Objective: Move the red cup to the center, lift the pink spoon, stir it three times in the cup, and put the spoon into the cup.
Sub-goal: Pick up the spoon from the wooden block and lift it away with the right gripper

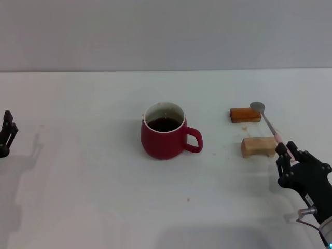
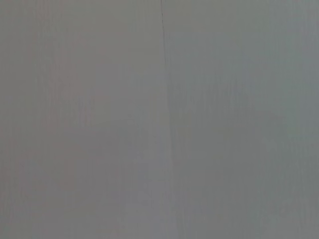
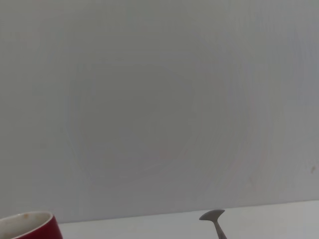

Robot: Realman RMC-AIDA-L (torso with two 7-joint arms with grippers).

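The red cup, with dark liquid inside and its handle pointing right, stands at the middle of the table. Its rim also shows in the right wrist view. The pink spoon slants past the right ends of the orange-brown block and the tan block, with its grey bowl at the far end. The bowl also shows in the right wrist view. My right gripper is at the near right, closed around the spoon's pink handle end. My left gripper hangs at the far left edge, away from everything.
The white table runs back to a grey wall. The two wooden blocks stand to the right of the cup. The left wrist view shows only a plain grey surface.
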